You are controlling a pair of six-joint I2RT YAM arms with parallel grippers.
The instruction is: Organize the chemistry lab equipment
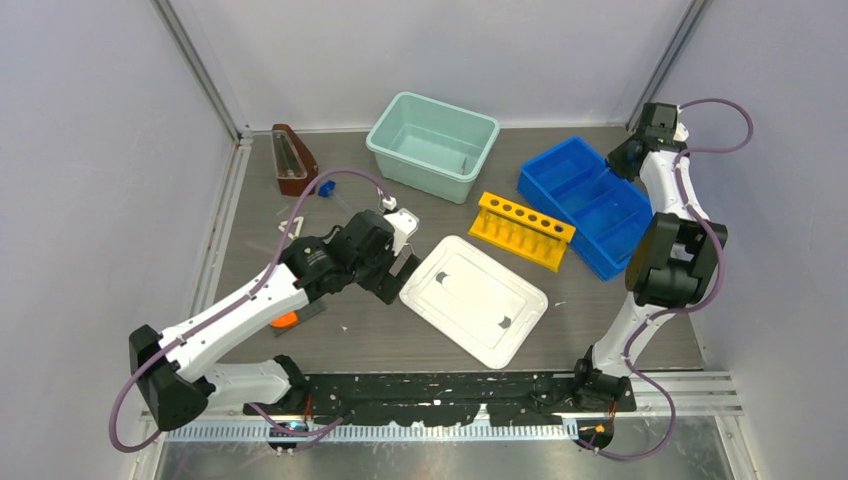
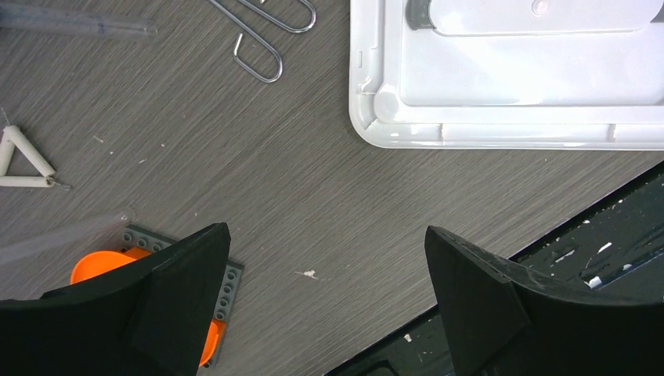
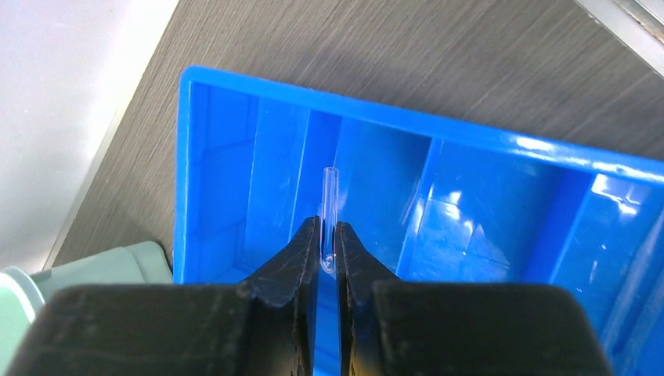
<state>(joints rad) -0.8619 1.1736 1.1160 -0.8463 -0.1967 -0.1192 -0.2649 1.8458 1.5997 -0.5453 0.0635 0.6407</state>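
Item in hand: thin clear glass rod [image 3: 330,192], pinched near its lower end by the right gripper [image 3: 329,262], whose fingers are pressed together on it; the rod's free tip projects beyond the fingertips. Position: over the end compartments of the blue divided plastic bin [image 3: 227,196], close to a divider wall; contact with the bin floor cannot be told. Bin stands at the far right of the dark grey wood-grain table [image 2: 313,172]. Second tool: left gripper [image 2: 329,290], fingers spread wide and holding nothing, above bare tabletop. Just beside it, on the right: white rectangular plastic lid [image 1: 475,300], lying flat, one rounded corner nearest the fingers. On the other side, loose on the table: slim silver wire tongs [image 2: 258,39]; small white triangle [image 2: 23,160]; second clear glass rod [image 2: 70,235], one end resting by a grey studded plate [image 2: 229,282] that carries an orange disc [image 2: 98,266], both partly hidden under the left finger. Farther off: small blue knob-like piece [image 1: 325,188], near a brown wedge-shaped holder [image 1: 292,160] at the far left. Mint-green plastic tub [image 1: 440,175] at far centre. Yellow test-tube rack [image 1: 522,230] between lid and blue bin. Black mounting plate [image 1: 440,390] along the near edge
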